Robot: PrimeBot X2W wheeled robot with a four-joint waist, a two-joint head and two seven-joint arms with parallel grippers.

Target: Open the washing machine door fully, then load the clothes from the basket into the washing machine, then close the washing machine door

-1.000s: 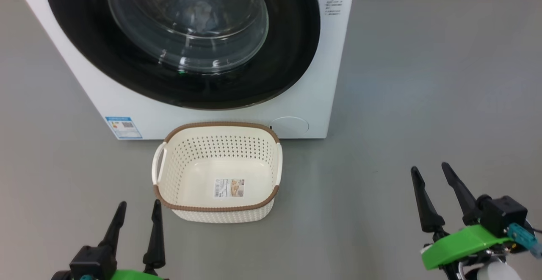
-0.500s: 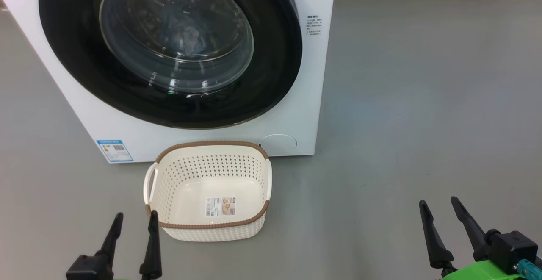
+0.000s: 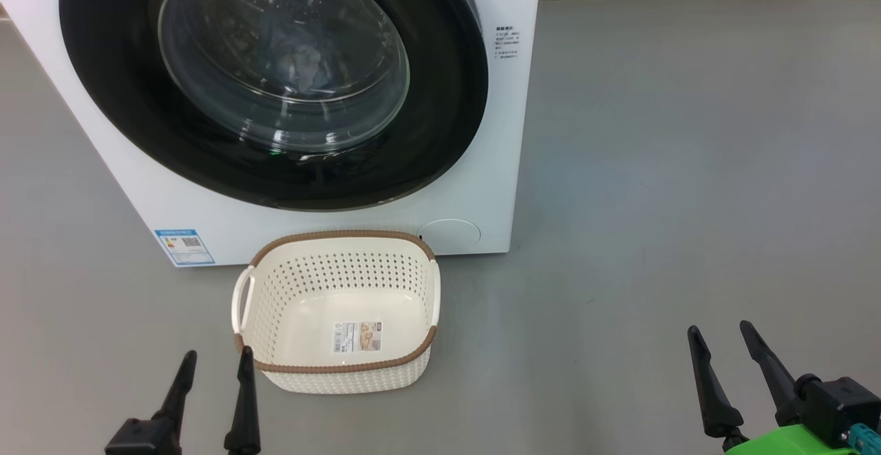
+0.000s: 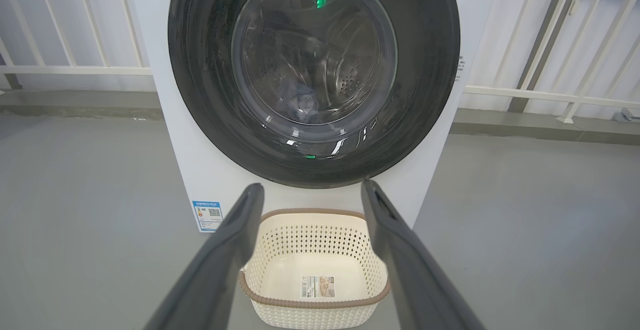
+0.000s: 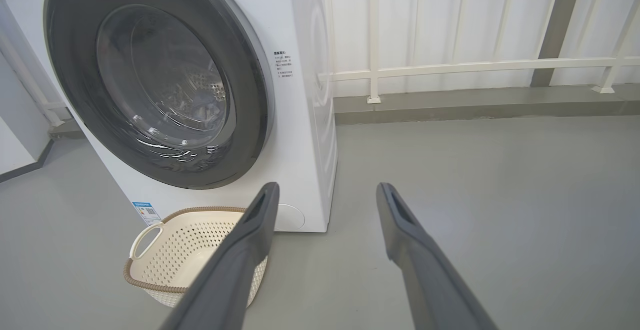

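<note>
- Both grippers spread wide, empty: left gripper [image 3: 218, 352] just left of the basket [image 3: 337, 367], right gripper [image 3: 718, 326] way off its right.
- washing machine door [image 3: 440, 118] closed behind it, clothes [image 3: 306, 62] inside.

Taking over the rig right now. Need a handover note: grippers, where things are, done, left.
Grippers: left gripper open, empty, by the basket's near left corner; right gripper open, empty, out to the right over the floor.
Things: washing machine door shut; clothes in the drum, seen through the glass; basket on the floor before the washing machine, holding just its label.
Done: loading and door closing, by the look of it.
Left: nothing visible; perhaps check the latch.
</note>
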